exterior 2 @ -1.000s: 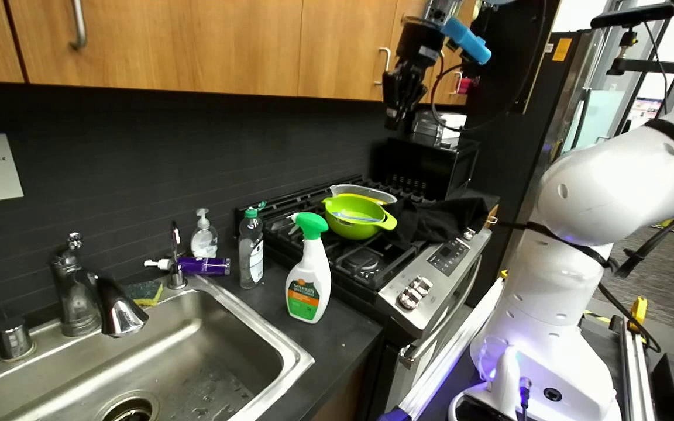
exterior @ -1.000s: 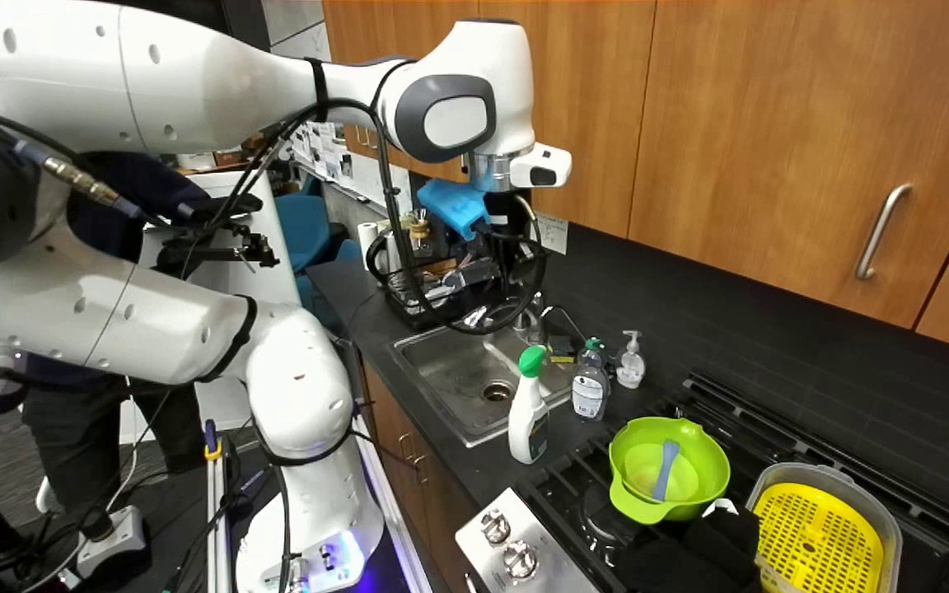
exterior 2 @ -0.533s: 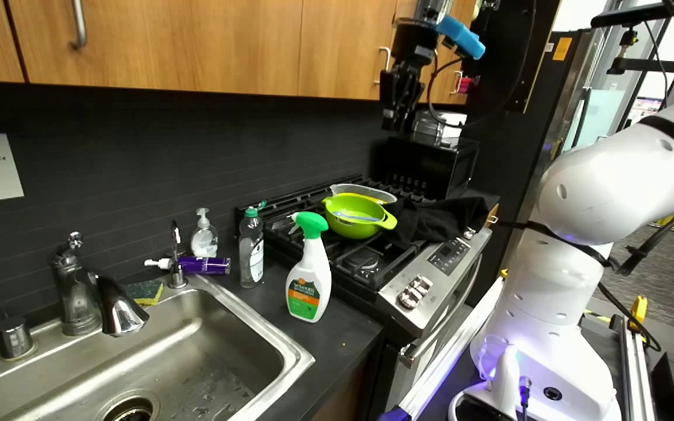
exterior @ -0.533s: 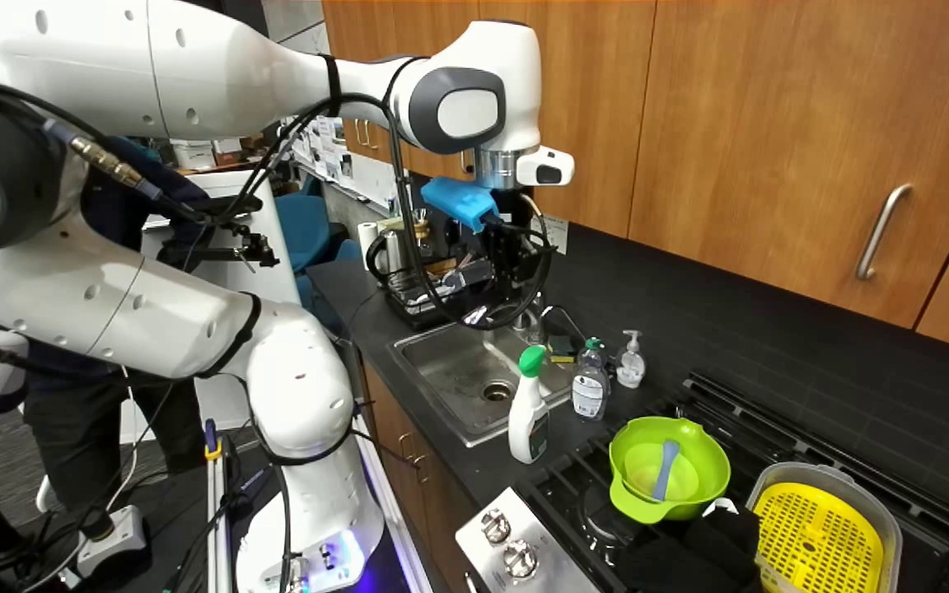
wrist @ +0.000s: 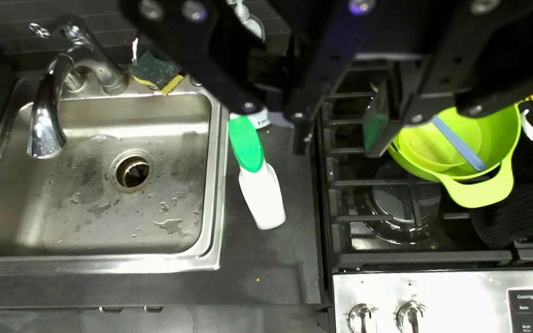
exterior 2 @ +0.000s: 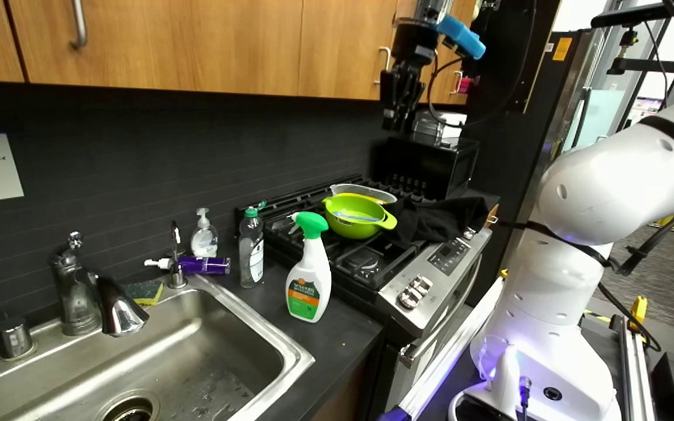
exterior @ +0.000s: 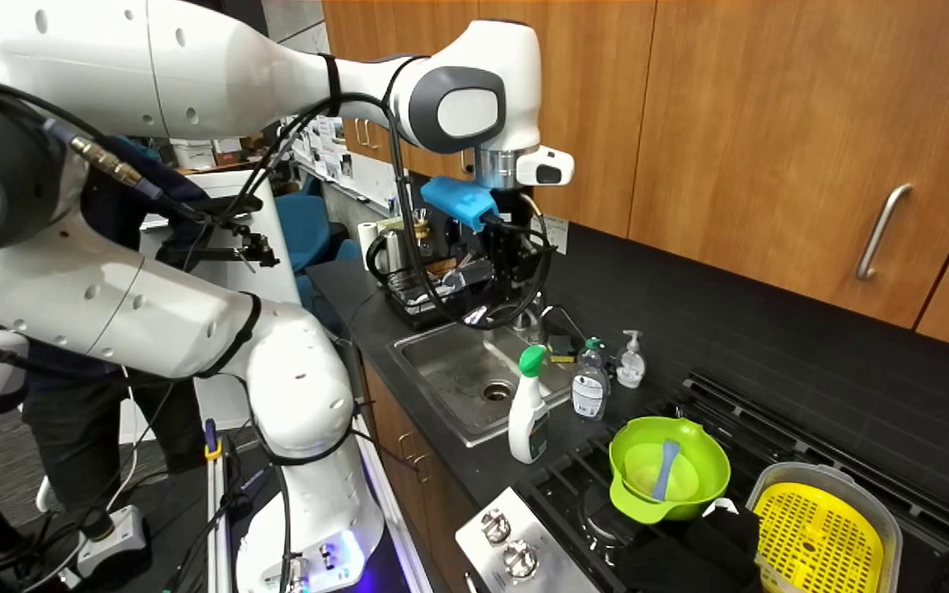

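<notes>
My gripper (wrist: 338, 138) is open and empty, its fingers apart in the wrist view. It hangs high above the counter and stove; it also shows in both exterior views (exterior 2: 398, 108) (exterior: 516, 259). Below it, a white spray bottle (wrist: 263, 196) with a green head stands upright between sink and stove. It also shows in both exterior views (exterior: 529, 420) (exterior 2: 309, 275). A bright green bowl (wrist: 479, 192) with a smaller green bowl inside and a blue utensil (wrist: 458, 142) sits on the stove. A clear dish-soap bottle (exterior 2: 251, 251) stands behind the spray bottle, partly hidden in the wrist view.
The steel sink (wrist: 215, 185) has a faucet (wrist: 46, 120) and a sponge (wrist: 155, 71). A soap pump (exterior 2: 203, 237) and a purple bottle (exterior 2: 203, 266) are near the wall. A grey tub with a yellow strainer (exterior: 820, 535) and black cloth (exterior: 689, 552) lie on the stove. Wooden cabinets (exterior: 771, 123) hang above.
Over the first half second the arm shifted slightly and the gripper swung a little more upright. Since then the arm and the objects look still.
</notes>
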Robot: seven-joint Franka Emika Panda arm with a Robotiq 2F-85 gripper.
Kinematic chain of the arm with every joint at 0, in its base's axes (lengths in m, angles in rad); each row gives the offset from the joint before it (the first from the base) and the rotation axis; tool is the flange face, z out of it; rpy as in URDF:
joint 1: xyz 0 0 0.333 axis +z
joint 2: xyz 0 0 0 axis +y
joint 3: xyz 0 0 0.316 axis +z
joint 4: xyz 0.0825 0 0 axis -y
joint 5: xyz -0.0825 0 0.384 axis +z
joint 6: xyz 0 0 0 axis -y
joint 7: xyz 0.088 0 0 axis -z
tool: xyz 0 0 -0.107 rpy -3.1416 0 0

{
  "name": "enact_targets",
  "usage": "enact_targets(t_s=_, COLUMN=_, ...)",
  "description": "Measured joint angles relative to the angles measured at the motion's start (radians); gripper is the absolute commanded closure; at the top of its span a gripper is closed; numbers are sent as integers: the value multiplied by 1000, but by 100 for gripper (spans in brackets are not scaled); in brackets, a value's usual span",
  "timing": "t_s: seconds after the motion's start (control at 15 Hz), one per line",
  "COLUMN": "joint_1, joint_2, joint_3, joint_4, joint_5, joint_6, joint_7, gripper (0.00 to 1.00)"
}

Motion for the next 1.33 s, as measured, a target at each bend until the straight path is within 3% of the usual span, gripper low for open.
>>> enact_targets(t_s=0.27, joint_1=0, joint_2=0, joint_3=0, joint_4=0, joint_5=0, joint_6=0, joint_7=0, gripper=63)
enact_targets(t_s=0.33, joint_1=0, joint_2=0, joint_3=0, joint_4=0, joint_5=0, joint_6=-1, joint_7=0, gripper=38)
enact_targets(t_s=0.4, joint_1=0, joint_2=0, joint_3=0, joint_4=0, joint_5=0, joint_6=-1, joint_7=0, gripper=38)
enact_targets(t_s=0.6, joint_1=21, joint_2=11, joint_3=4, joint_4=4, joint_5=9, joint_6=10, joint_7=-69, gripper=20)
enact_targets(t_s=0.8, joint_1=96, joint_2=73, joint_3=29, joint_4=38, joint_5=25, joint_6=41, joint_7=-151, gripper=2)
enact_targets(t_s=1.07, joint_1=178, joint_2=196, joint_3=48, joint_4=100, joint_5=51, joint_6=90, joint_7=-250, gripper=0)
enact_targets(t_s=1.33, joint_1=190, joint_2=305, joint_3=25, joint_4=120, joint_5=144, joint_6=138, joint_7=-375, gripper=0)
